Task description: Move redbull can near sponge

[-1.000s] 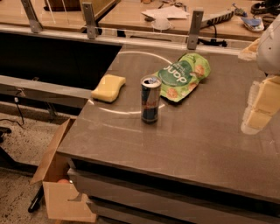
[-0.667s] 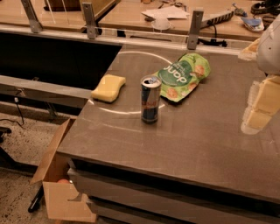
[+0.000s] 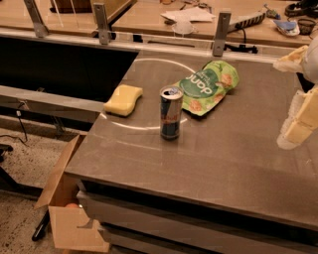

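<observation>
The redbull can (image 3: 170, 112) stands upright near the middle of the grey table, dark blue and silver with a silver top. The pale yellow sponge (image 3: 123, 99) lies flat to its left, near the table's left edge, a short gap apart from the can. My gripper (image 3: 299, 116) is at the far right edge of the view, above the table's right side, well away from the can. It holds nothing that I can see.
A flat green snack bag (image 3: 208, 87) lies just behind and right of the can. A grey table (image 3: 233, 163) extends toward me. An open cardboard box (image 3: 64, 213) sits on the floor at the lower left. A cluttered bench (image 3: 189, 15) stands behind.
</observation>
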Action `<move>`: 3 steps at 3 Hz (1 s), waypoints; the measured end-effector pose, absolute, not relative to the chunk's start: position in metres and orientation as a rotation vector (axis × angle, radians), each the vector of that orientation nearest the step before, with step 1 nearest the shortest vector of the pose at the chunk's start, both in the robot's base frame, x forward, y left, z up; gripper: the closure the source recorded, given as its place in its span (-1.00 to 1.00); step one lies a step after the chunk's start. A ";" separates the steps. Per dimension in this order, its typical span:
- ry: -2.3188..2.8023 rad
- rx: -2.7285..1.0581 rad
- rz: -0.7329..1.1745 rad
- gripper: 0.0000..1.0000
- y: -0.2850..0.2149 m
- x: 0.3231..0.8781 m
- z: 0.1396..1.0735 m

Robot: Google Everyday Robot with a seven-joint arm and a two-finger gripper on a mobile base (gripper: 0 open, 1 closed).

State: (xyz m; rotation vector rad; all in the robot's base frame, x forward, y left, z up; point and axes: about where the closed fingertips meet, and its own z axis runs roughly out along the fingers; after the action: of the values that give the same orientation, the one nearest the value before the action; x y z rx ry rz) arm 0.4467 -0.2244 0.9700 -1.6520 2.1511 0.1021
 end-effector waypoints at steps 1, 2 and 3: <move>2.037 -1.545 0.299 -1.00 -0.226 0.454 0.946; 1.889 -1.395 0.444 -1.00 -0.200 0.459 0.945; 1.800 -1.278 0.551 -1.00 -0.159 0.460 0.953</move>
State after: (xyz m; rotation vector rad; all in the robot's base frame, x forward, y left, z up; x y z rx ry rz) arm 0.4601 -0.1590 0.9526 -1.2784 1.8000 0.5513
